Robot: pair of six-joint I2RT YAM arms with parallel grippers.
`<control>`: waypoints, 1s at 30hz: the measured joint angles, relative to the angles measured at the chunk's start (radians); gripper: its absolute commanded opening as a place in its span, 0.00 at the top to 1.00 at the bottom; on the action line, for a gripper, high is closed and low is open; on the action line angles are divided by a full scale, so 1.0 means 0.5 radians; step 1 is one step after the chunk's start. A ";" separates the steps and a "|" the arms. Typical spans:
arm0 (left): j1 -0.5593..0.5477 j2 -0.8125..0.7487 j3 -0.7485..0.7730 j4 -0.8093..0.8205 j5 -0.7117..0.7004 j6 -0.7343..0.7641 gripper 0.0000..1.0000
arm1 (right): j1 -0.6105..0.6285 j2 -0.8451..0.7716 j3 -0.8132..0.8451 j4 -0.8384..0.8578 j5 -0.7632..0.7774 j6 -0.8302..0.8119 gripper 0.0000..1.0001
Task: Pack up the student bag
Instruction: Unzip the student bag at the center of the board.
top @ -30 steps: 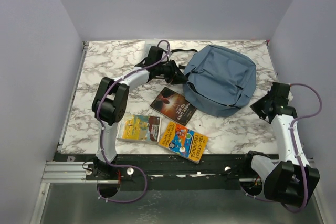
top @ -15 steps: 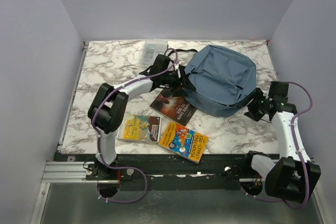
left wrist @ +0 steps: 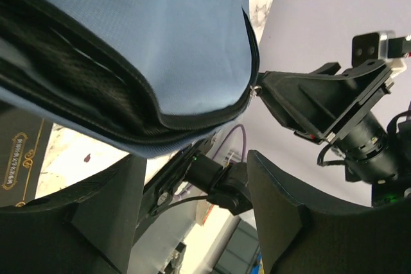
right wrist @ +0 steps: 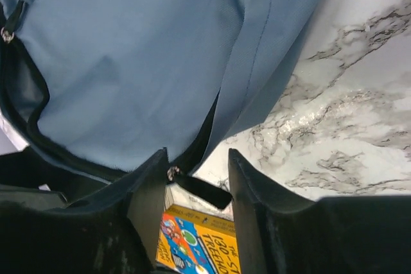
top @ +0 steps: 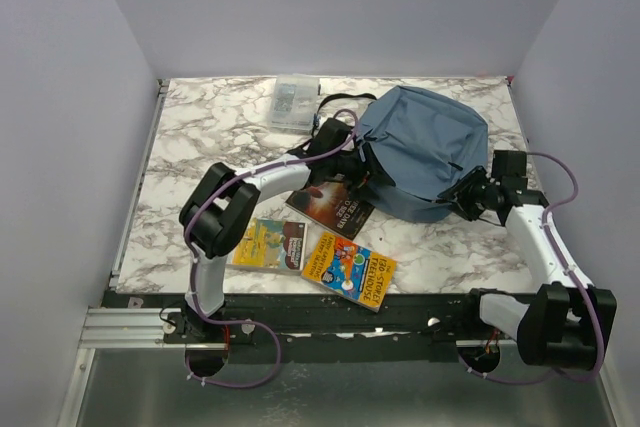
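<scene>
Blue fabric fills both wrist views now, and that's a real change! A second ago the left arm (top: 272, 173) was off by the clear box (top: 295, 103) and the right arm (top: 540, 237) hung well out to the side, both sets of jaws nearly closed. Now both have swung in on the student bag (top: 425, 147), which lies between the two sets of jaws.

Left jaws stand wide with nothing in them, and the bag's black zip (left wrist: 192, 123) curves just ahead of the gap. Right jaws are parted too, with a zip pull (right wrist: 200, 190) dangling between them, not pinched yet.

We read this as the set-up for opening the bag. No packing is done: a dark book (top: 330, 203), an orange book (top: 350, 267) and a yellow book (top: 265, 244) lie on the surface (top: 200, 137), to the near side of the left jaws.

The bag looks soft, domed and slumped. Its mouth shows as a dark slit, partly unzipped as far as we can tell.
</scene>
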 measured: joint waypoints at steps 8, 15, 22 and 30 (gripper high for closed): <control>0.003 0.113 0.024 0.027 -0.023 -0.095 0.40 | 0.201 0.105 -0.024 0.091 0.333 0.095 0.73; 0.003 0.157 0.066 0.030 -0.026 -0.098 0.57 | 0.272 0.109 0.005 0.081 0.581 0.069 0.90; 0.003 0.166 0.069 0.044 -0.027 -0.084 0.85 | 0.340 0.117 0.082 0.072 0.725 -0.089 0.80; 0.008 0.167 0.070 0.043 -0.030 -0.051 0.93 | 0.384 0.182 0.200 0.060 0.767 -0.322 0.67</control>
